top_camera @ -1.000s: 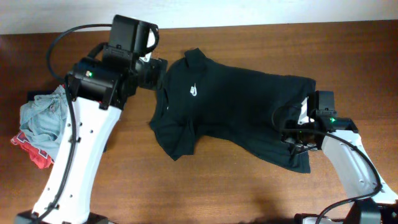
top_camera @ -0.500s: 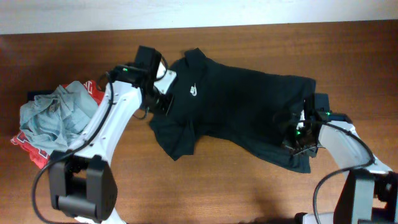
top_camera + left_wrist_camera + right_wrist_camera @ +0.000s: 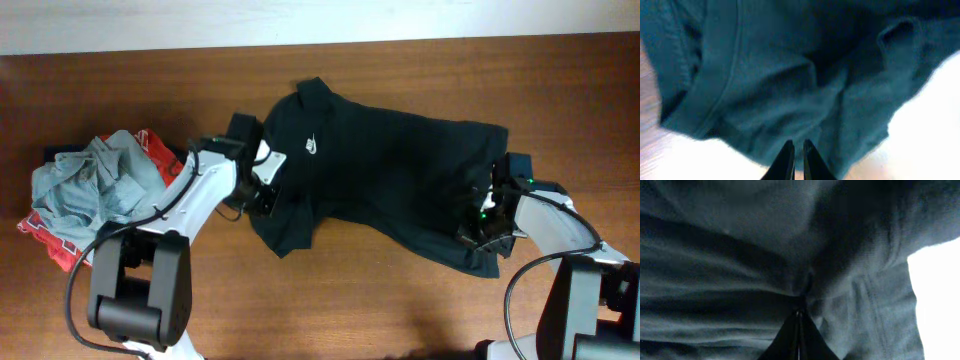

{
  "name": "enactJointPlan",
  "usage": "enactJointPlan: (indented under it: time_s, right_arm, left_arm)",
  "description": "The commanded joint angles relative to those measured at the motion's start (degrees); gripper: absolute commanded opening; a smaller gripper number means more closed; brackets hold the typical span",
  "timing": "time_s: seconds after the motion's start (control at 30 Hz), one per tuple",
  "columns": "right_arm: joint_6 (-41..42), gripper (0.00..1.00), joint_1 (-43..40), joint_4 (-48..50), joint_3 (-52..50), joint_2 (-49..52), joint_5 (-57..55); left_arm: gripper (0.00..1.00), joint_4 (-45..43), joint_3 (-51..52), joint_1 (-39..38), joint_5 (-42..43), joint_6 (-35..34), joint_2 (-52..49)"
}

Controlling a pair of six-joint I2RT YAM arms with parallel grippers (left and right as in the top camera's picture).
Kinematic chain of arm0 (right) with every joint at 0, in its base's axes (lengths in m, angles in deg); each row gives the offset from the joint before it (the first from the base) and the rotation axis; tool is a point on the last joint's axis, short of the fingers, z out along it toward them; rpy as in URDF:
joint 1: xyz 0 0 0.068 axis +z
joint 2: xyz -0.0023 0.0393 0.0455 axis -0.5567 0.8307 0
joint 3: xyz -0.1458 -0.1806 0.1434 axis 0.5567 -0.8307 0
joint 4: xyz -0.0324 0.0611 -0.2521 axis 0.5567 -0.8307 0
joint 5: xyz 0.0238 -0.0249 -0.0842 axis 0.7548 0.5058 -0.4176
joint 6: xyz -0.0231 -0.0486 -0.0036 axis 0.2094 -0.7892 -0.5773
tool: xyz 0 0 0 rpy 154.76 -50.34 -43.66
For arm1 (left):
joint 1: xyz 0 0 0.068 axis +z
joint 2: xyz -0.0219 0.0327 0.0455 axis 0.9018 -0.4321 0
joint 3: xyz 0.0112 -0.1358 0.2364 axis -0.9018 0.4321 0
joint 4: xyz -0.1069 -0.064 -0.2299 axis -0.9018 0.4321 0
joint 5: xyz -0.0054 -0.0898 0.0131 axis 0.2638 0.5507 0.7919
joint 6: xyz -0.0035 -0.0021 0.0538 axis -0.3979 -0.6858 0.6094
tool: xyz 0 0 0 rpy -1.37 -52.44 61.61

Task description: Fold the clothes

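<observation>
At the far left of the worktop [image 3: 400, 300], a pile of garments [image 3: 95, 195] is being left aside, a grey-blue piece [image 3: 85, 180] lying crumpled over a red-and-white one [image 3: 52, 243]; no print on them is being shown clearly enough to be read. Just to its right, the black T-shirt [image 3: 390, 175] is being worked on, lying spread across the middle of the worktop. The left gripper [image 3: 264, 186] is being lowered over the shirt's left edge, near the sleeve. In the left wrist view its fingers [image 3: 788, 156] are being shown drawn nearly together with only a thin slit between them, and no cloth is caught there. A small white logo [image 3: 312, 145] is being displayed on the chest, too small for any brand or lettering to be made out. At the right end, the hem is being pinched by the right gripper [image 3: 484, 226], folds of dark fabric converging on its closed tips in the wrist view. The opening step is judged to be in hand, with only the right end being gripped. A joint lift and a carry of one side over the other is likely being called for, with an even pull needed so that the soft cloth is not bunched.
</observation>
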Motion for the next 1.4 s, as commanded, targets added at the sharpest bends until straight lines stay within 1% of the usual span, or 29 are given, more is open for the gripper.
enactJointPlan:
  time_s: [0.0, 0.23, 0.37, 0.43, 0.5, 0.67, 0.83, 0.97, 1.03, 1.1, 1.2, 1.3, 1.37]
  right_arm:
    - [0.46, 0.04, -0.22, 0.81, 0.55, 0.31, 0.28]
    - [0.44, 0.04, -0.22, 3.21, 0.48, 0.33, 0.02]
    - [-0.94, 0.04, -0.22, 4.96, 0.46, 0.44, -1.81]
    - [-1.07, 0.03, -0.22, 5.75, 0.31, 0.61, -3.23]
    - [-1.07, 0.04, -0.22, 6.93, -0.15, 0.98, -3.21]
    - [-1.07, 0.04, -0.22, 12.96, -2.36, 5.05, -2.32]
    - [-1.07, 0.04, -0.22, 15.76, -2.64, 10.16, -2.21]
    - [-1.01, 0.04, -1.01, 17.68, -2.43, 10.73, -8.04]
    - [-0.09, 0.04, -2.73, 17.68, -1.29, 10.73, -12.28]
    - [0.28, 0.04, -4.98, 17.66, 0.17, 10.73, -13.49]
    - [0.2, 0.04, -9.05, 17.77, 3.17, 10.73, -10.97]
    - [-4.57, 0.04, -11.58, 20.41, 5.51, 10.73, -3.58]
    - [-5.62, 0.04, -12.22, 21.66, 6.64, 10.73, -0.15]
  left_arm:
    - [0.07, -3.28, 3.69, 0.02, 0.94, -1.81, -0.7]
    - [0.07, -7.78, 8.72, 0.02, -1.03, -3.87, -0.72]
    - [0.07, -7.37, 9.88, 0.24, -6.12, -6.36, -0.72]
    - [0.07, -7.13, 9.88, 0.72, -7.06, -6.86, -0.72]
    - [0.07, -7.13, 9.88, 1.11, -7.04, -6.91, -0.72]
    - [0.07, -7.13, 9.88, 1.33, -7.06, -6.86, -0.72]
    - [0.07, -6.84, 9.88, 1.33, -7.1, -6.73, -0.7]
    - [0.07, -6.21, 9.86, 1.33, -9.25, -6.75, -0.68]
    - [0.07, -6.12, 9.86, 1.44, -10.43, -6.73, -0.68]
    - [0.07, -6.14, 9.79, 1.66, -11.15, -6.75, -0.68]
    - [0.07, -6.21, 9.55, 2.03, -11.15, -6.73, -0.68]
    - [0.07, -6.38, 9.05, 2.29, -11.5, -6.73, -0.68]
    - [0.07, -6.56, 8.57, 2.29, -12.31, -6.71, -0.68]
